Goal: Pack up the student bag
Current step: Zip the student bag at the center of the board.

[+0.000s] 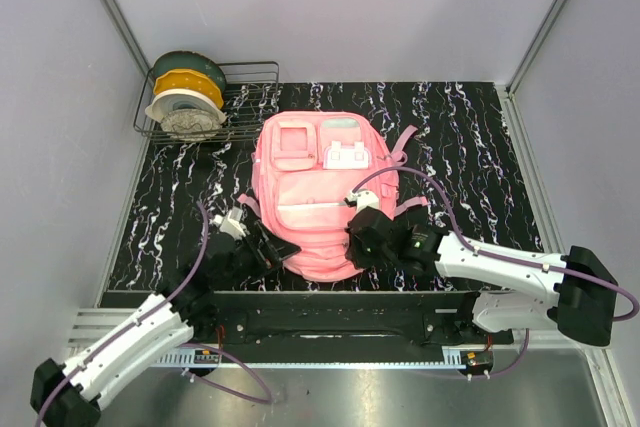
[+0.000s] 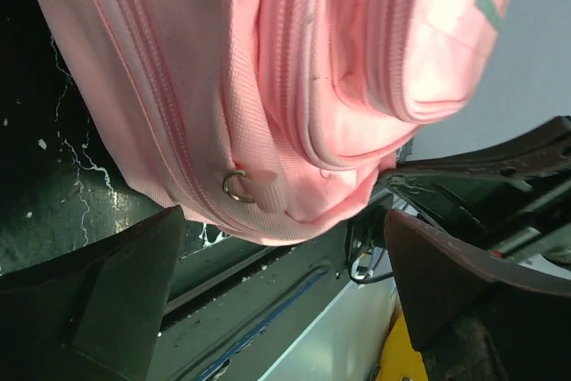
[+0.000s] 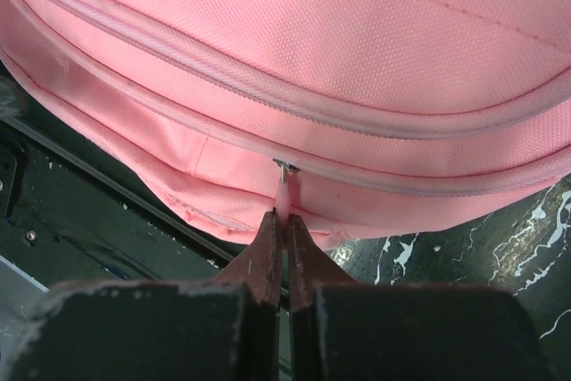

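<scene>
The student bag (image 1: 325,192), a large pink backpack, lies flat in the middle of the black marbled table. My right gripper (image 3: 285,220) is shut on the pink zipper pull (image 3: 284,195) of the bag (image 3: 339,51), at its near edge. My left gripper (image 2: 285,256) stands wide open just off the bag's (image 2: 268,69) near left corner, nothing between its fingers; a small metal ring (image 2: 236,186) on the bag hangs above the gap. In the top view the left gripper (image 1: 262,247) and right gripper (image 1: 362,239) flank the bag's near end.
A wire rack (image 1: 245,97) holding several plates and bowls stands at the back left of the table (image 1: 470,147). The metal rail (image 1: 330,312) with the arm bases runs along the near edge. Grey walls enclose the sides and back.
</scene>
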You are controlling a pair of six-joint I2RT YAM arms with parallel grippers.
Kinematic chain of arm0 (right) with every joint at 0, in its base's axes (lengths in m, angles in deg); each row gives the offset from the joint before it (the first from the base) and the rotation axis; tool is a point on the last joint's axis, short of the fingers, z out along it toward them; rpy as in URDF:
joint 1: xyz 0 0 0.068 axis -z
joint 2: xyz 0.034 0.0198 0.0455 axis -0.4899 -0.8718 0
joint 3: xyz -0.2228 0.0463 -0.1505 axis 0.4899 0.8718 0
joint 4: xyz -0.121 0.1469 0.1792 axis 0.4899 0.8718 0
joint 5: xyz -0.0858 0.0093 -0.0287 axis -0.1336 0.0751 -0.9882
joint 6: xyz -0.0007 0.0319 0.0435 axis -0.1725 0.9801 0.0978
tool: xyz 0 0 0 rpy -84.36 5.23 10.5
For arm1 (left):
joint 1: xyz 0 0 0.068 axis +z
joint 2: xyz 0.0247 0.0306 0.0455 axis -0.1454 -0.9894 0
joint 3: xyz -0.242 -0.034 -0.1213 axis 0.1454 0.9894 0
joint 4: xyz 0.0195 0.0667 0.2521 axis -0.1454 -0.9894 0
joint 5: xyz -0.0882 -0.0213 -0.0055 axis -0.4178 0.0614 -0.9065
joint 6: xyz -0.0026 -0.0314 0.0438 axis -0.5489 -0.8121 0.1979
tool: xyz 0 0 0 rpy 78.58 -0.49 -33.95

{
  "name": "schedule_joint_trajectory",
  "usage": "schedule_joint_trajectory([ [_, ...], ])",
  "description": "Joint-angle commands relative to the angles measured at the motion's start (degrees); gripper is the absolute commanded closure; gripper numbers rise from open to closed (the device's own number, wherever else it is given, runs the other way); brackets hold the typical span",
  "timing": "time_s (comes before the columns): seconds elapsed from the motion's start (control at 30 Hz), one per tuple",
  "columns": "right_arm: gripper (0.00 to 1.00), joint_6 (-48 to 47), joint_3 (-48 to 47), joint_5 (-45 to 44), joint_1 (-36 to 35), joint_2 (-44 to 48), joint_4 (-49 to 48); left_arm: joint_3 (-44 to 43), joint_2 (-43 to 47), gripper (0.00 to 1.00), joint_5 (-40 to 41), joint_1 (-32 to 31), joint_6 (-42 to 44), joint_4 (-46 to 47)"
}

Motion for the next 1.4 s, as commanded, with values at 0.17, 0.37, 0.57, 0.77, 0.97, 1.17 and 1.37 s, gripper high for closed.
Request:
schedule_joint_trajectory([
  [0.17, 1.00, -0.2, -1.9, 0.5, 0.1, 2.3, -4.6, 2.3, -16.0, 0.33, 9.2, -4.8, -3.9, 30.3],
  [0.37, 1.00, -7.6, -2.4, -0.4, 1.5, 2.9, -0.4, 1.1, -13.4, 1.00, 11.6, -3.9, -0.7, 25.1],
  [0.57, 1.00, -7.1, 0.4, -0.1, 5.1, 5.6, 1.5, -5.6, 0.7, 1.00, 10.2, 8.2, 10.6, 0.5],
  [0.77, 1.00, -8.2, 0.7, -1.8, 7.3, 7.1, 1.9, -10.8, -3.5, 1.00, -7.6, 26.2, 22.3, -6.8],
  [0.97, 1.00, -9.9, 0.5, -4.3, 15.0, 3.1, 1.6, -16.6, -8.0, 1.00, -19.1, 36.6, 28.7, -9.5],
  [1.17, 1.00, -11.7, 0.9, -3.5, 23.1, -0.8, -8.0, -17.8, -8.6, 1.00, -24.7, 38.4, 29.3, -10.7],
  [1.37, 1.00, -14.7, -3.4, -1.5, 29.7, -8.2, -14.0, -17.2, -8.4, 1.00, -25.7, 38.4, 29.0, -10.8],
])
